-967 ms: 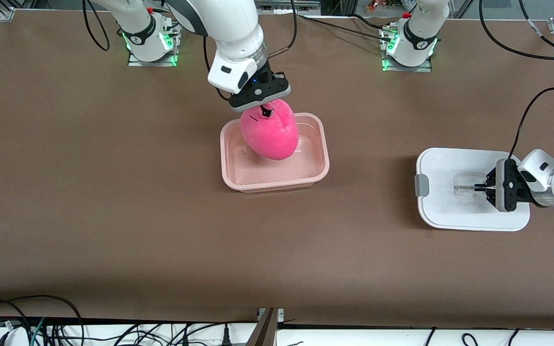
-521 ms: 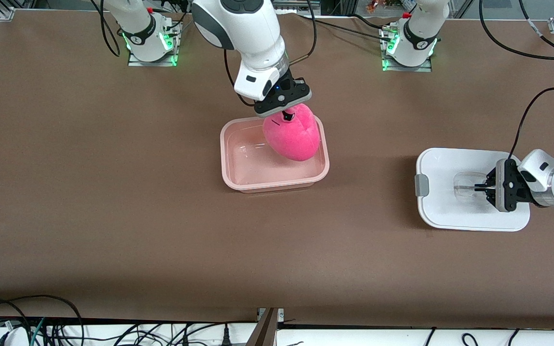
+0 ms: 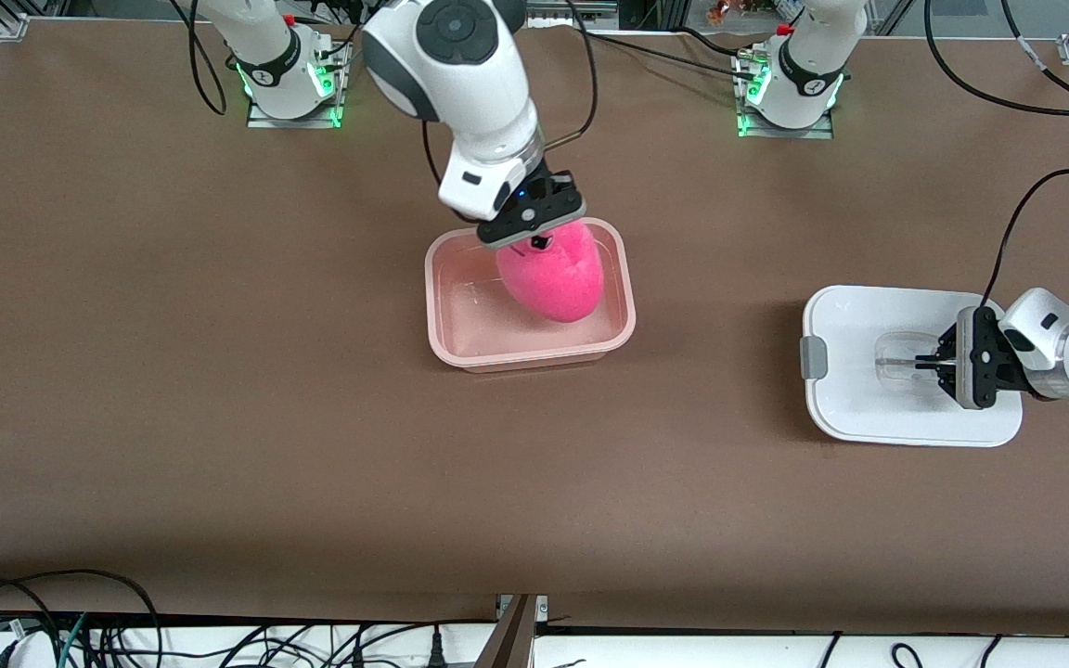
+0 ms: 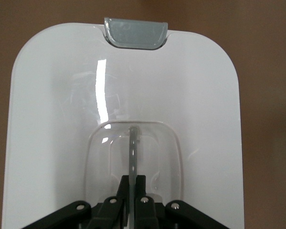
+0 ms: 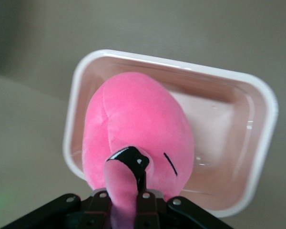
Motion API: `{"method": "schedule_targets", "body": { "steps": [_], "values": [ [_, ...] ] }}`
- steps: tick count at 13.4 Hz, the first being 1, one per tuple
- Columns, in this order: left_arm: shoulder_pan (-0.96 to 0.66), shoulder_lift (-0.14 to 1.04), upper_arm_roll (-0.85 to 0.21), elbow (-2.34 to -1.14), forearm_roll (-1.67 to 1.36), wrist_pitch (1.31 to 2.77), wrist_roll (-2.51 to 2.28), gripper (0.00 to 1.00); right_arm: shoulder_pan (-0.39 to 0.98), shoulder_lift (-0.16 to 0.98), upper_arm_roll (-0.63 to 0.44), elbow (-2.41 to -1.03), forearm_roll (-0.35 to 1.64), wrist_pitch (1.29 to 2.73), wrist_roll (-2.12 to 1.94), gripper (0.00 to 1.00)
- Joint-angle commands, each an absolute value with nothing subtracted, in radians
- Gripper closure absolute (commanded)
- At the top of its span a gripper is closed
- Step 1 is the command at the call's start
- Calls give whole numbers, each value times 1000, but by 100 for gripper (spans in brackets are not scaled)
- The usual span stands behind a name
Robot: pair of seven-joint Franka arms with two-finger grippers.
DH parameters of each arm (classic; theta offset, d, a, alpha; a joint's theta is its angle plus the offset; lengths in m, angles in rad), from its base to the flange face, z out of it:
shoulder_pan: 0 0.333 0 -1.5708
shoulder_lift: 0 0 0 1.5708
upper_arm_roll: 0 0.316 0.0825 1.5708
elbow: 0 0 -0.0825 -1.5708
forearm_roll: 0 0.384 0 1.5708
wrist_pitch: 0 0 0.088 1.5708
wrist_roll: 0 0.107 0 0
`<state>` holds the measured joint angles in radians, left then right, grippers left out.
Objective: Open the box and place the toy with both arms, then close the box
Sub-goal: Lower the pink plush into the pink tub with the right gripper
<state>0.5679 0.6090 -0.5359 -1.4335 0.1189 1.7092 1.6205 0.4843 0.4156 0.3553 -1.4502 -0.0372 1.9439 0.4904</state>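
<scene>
The pink tub of the box [image 3: 446, 348] stands uncovered mid-table. My right gripper [image 3: 539, 243] is shut on an eye stalk of the hot-pink toy [image 3: 558, 283], which hangs tilted in the air above the tub, toward the left arm's end. The right wrist view shows the toy [image 5: 133, 119] over the tub [image 5: 260, 143], the stalk pinched in the right gripper [image 5: 125, 188]. The white lid [image 3: 869, 413] is held up off the table near the left arm's end. My left gripper [image 3: 926, 364] is shut on its clear handle [image 4: 133, 143]. The left gripper [image 4: 133, 183], lid [image 4: 52, 95] and grey clip [image 4: 136, 33] fill the left wrist view.
Two arm bases with green lights [image 3: 289, 88] [image 3: 790, 93] stand along the table edge farthest from the front camera. Cables [image 3: 80, 631] run below the nearest edge. Bare brown tabletop [image 3: 265, 417] lies between the tub, the lid and the nearest edge.
The right gripper carried the toy toward the left arm's end of the tub, then lowered it a little, still above the tub. The left gripper and lid have not moved.
</scene>
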Motion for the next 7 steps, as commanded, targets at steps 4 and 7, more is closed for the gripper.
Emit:
{"method": "schedule_targets", "body": {
  "steps": [4, 7],
  "values": [
    [569, 600, -540, -1431, 133, 1709, 1664, 100, 456, 382, 334, -1427, -90, 1752, 472, 88],
    [569, 600, -540, -1431, 133, 1707, 1664, 100, 471, 391, 336, -1436, -153, 1726, 541, 88]
  ]
}}
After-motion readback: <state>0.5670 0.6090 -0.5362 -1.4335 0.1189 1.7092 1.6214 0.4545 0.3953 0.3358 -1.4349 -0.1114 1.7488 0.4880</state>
